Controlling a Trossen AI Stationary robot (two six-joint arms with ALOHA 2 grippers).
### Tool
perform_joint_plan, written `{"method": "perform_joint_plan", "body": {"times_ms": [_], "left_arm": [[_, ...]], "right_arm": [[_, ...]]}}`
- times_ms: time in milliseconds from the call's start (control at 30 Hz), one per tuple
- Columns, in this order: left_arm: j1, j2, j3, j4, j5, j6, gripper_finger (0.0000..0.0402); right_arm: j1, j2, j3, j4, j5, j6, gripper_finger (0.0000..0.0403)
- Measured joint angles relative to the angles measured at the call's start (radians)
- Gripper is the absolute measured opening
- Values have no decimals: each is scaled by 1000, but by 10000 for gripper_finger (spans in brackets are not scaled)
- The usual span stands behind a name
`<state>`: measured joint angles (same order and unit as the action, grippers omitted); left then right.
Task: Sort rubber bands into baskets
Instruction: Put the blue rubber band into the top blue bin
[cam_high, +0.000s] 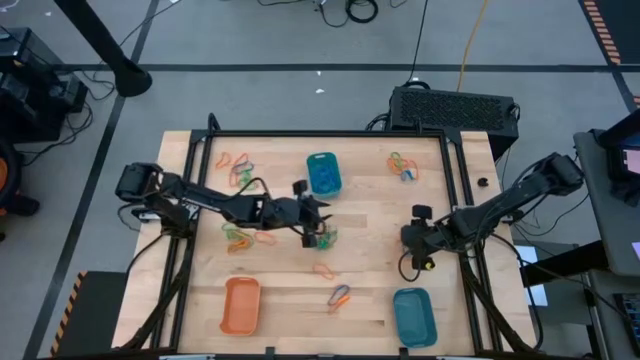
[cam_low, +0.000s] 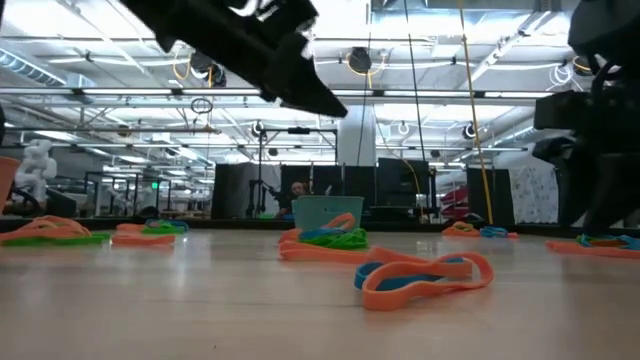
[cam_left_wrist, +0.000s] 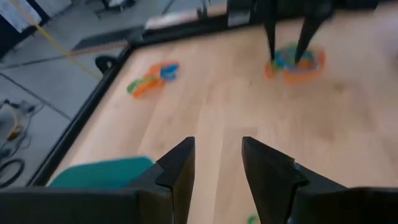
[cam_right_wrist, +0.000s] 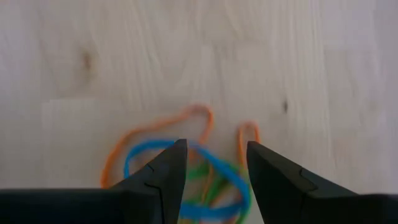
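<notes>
The left arm reaches far across the pale wooden table (cam_high: 280, 290), stretched almost flat, and its left gripper (cam_high: 318, 236) hangs with the fingers parted and nothing between them. Directly under it lies a small heap of thin elastic rubber bands (cam_high: 325, 240) in green and orange. Just beyond this gripper stands a teal-blue rounded plastic basket (cam_high: 323, 173). The orange plastic basket (cam_high: 241, 305) is in front of it and to its left, near the table edge.

The right arm is bent, and the right gripper (cam_high: 419, 238) points down, its fingers also apart and empty. Below it lies a tangle of orange, blue and green loops (cam_right_wrist: 186, 168), perhaps touching the fingertips; the wrist view is not clear enough. The second teal-blue basket (cam_high: 414, 316) is near this gripper. I can read no writing anywhere.
</notes>
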<state>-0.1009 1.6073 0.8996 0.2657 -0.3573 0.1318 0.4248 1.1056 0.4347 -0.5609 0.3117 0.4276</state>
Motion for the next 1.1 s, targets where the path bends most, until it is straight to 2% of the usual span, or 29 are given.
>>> {"method": "perform_joint_plan", "body": {"times_ms": [267, 533, 800, 1033, 1100], "left_arm": [[-7, 4, -102, 293, 63, -26, 141], [-11, 13, -109, 283, 71, -65, 141], [-11, 13, -109, 282, 70, -74, 141], [-11, 13, -109, 291, 71, -77, 141], [-11, 13, -109, 294, 99, -97, 141]], "right_arm": [[-2, 87, 0, 36, -25, -25, 142], [-2, 105, 2, 41, -30, -21, 109], [-2, 107, 8, 37, -32, 13, 56], [-2, 107, 104, 27, -29, -29, 15], [-2, 107, 139, 16, -28, -33, 5]]}}
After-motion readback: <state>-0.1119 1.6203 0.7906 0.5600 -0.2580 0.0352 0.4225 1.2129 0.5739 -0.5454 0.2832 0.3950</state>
